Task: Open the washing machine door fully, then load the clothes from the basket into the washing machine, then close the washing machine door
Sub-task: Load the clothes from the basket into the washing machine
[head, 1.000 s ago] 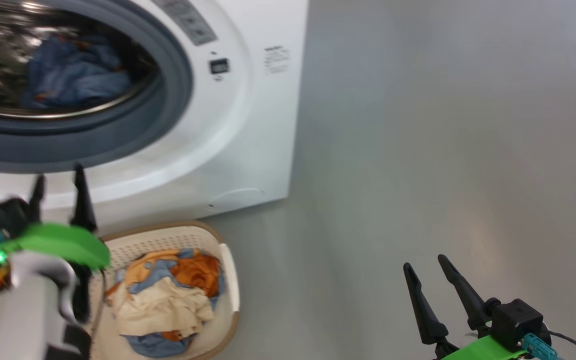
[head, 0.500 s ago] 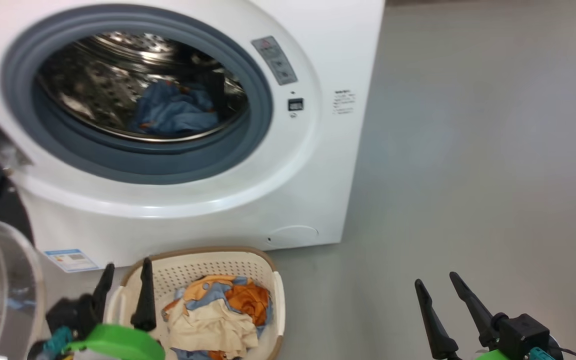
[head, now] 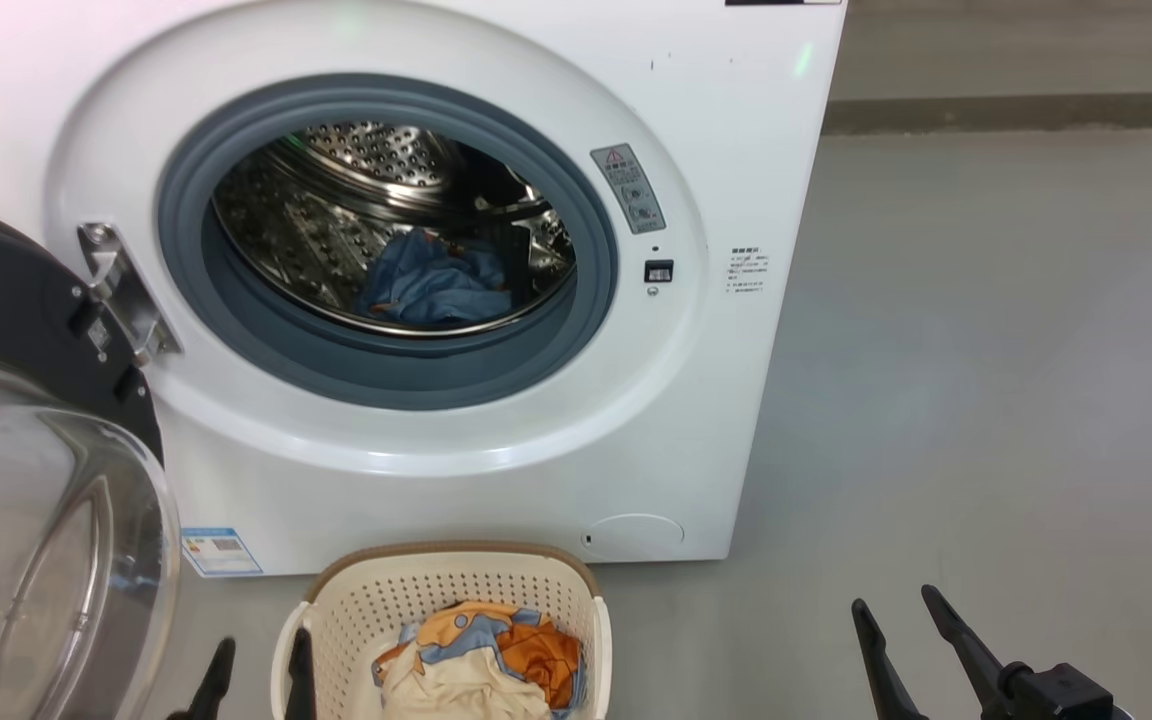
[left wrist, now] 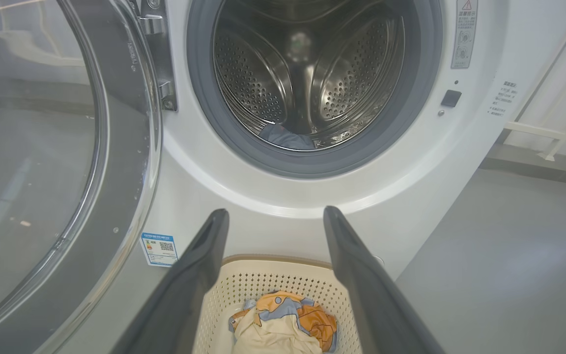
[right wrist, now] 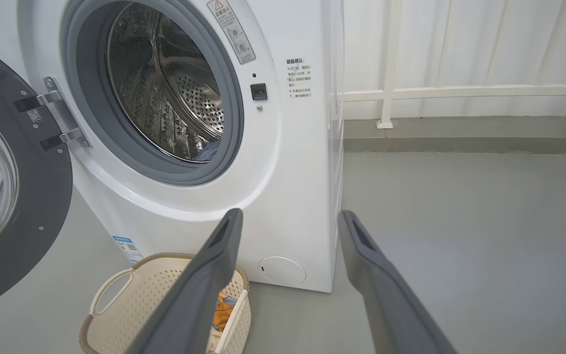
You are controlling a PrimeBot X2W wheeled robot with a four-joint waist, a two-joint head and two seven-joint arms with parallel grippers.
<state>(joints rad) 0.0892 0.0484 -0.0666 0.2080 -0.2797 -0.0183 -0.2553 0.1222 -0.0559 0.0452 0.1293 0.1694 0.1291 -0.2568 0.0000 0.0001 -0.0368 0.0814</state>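
Washing machine door is noted swung wide on its hinge, left of the washing machine, so the drum mouth is left clear for loading. One blue garment is seen in the drum, the other clothes heaped in the basket, set on the floor just before the machine, judged to keep each lift short. Left gripper is held just beside the basket's left rim, right gripper well apart over bare floor; both jaws are spread wide, nothing gripped or touched.
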